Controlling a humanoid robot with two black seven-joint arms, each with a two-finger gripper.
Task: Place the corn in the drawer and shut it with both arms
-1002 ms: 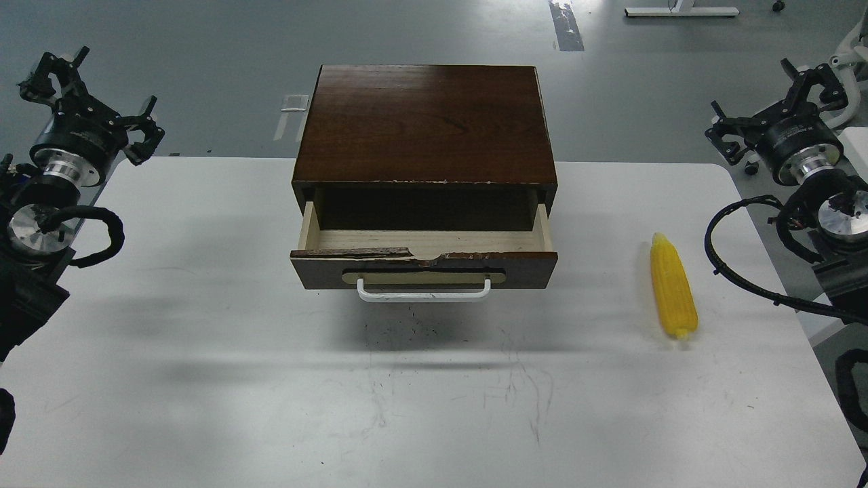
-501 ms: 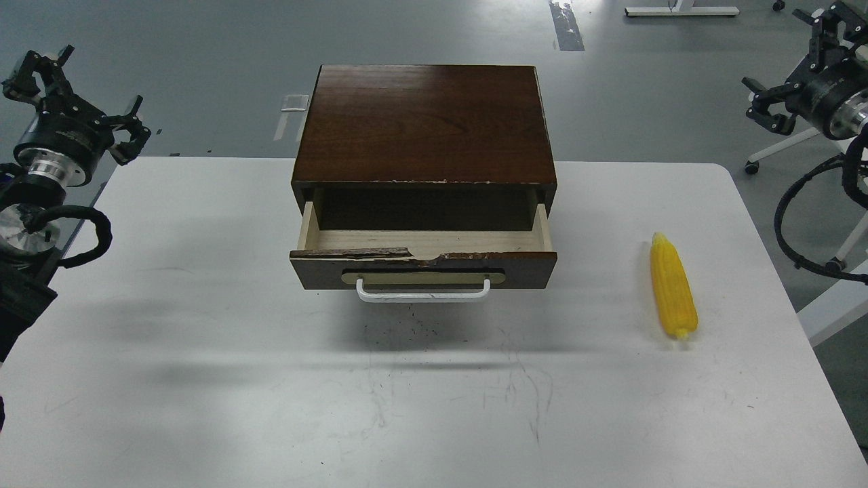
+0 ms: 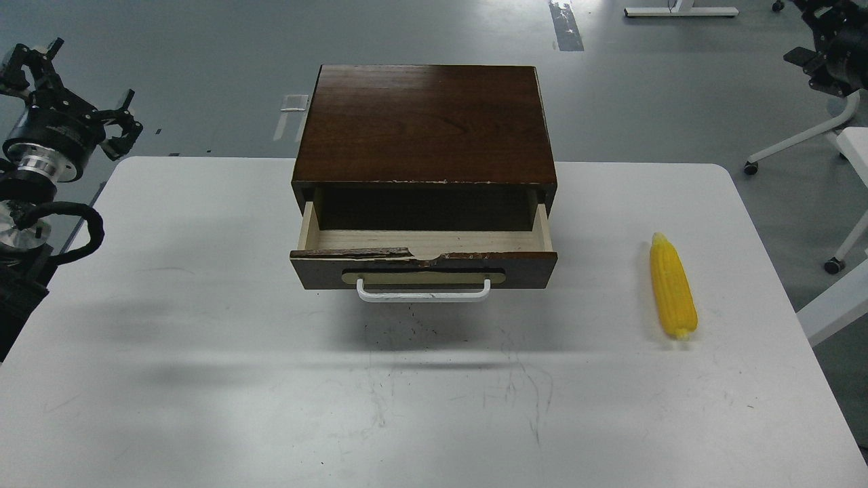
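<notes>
Corn (image 3: 673,287) flat near bench's right edge — untouched. Drawer (image 3: 424,261) pulled open at center. Left gripper (image 3: 68,88) off left edge, claws spread, empty; right gripper (image 3: 831,44) far right — state unclear.

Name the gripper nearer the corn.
The right gripper, at the top right edge; the corn lies on the table's right side, far from the left gripper.

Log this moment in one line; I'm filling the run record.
corn: on table, right of drawer | drawer: open, empty | left gripper: open, idle | right gripper: unclear
</notes>
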